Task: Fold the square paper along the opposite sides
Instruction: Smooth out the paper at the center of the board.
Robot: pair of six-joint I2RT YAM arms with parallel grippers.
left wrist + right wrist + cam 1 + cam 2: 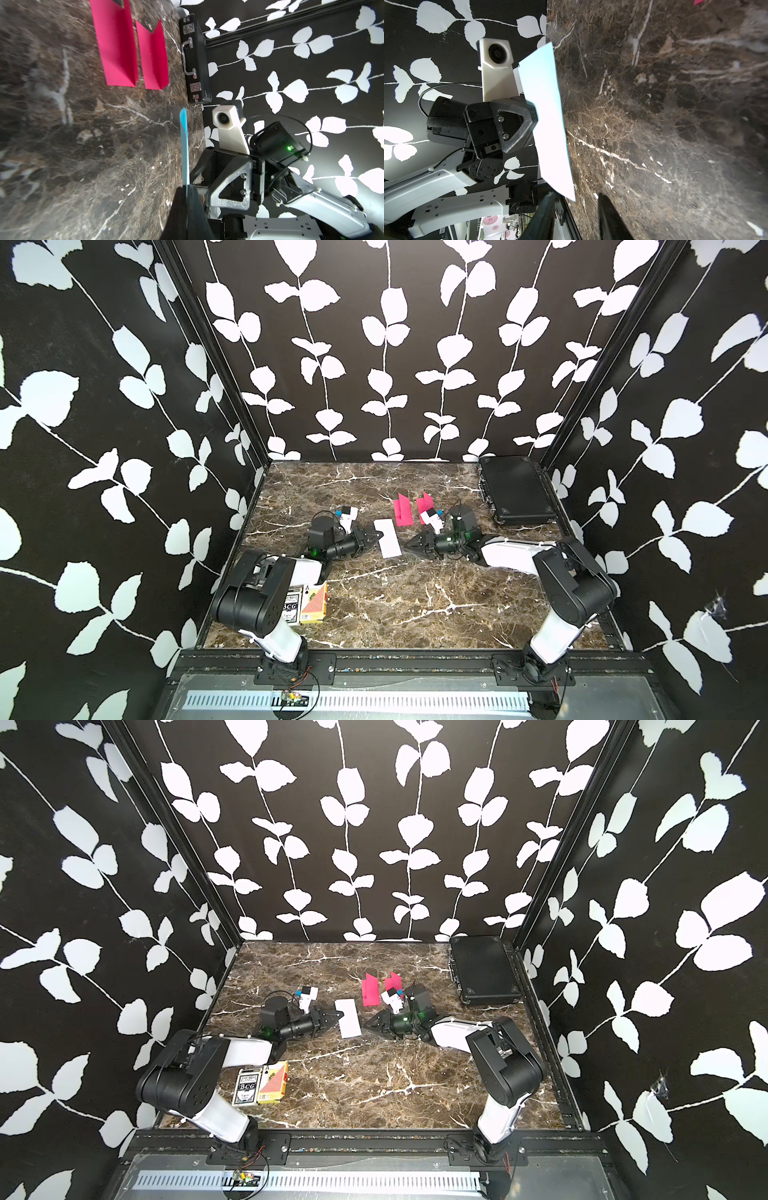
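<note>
I had the paper (387, 538) pinched at one long edge in the left fingers (374, 536), which were clenched tight on it. The sheet was raised at a slant, and its far edge was held up well above the bench (395, 597). The right fingers (609, 216) stood apart and empty, with the sheet's near corner just ahead of their gap. I judged the paper feather-light, limp, and quick to crease or slide on that polished marbled top, so edges and corners were the places to grip, gently. It looked matte, pale blue-white, a thin flat rectangle. Beyond the right fingers lay two pink sheets (402, 514), creased into V troughs.
</note>
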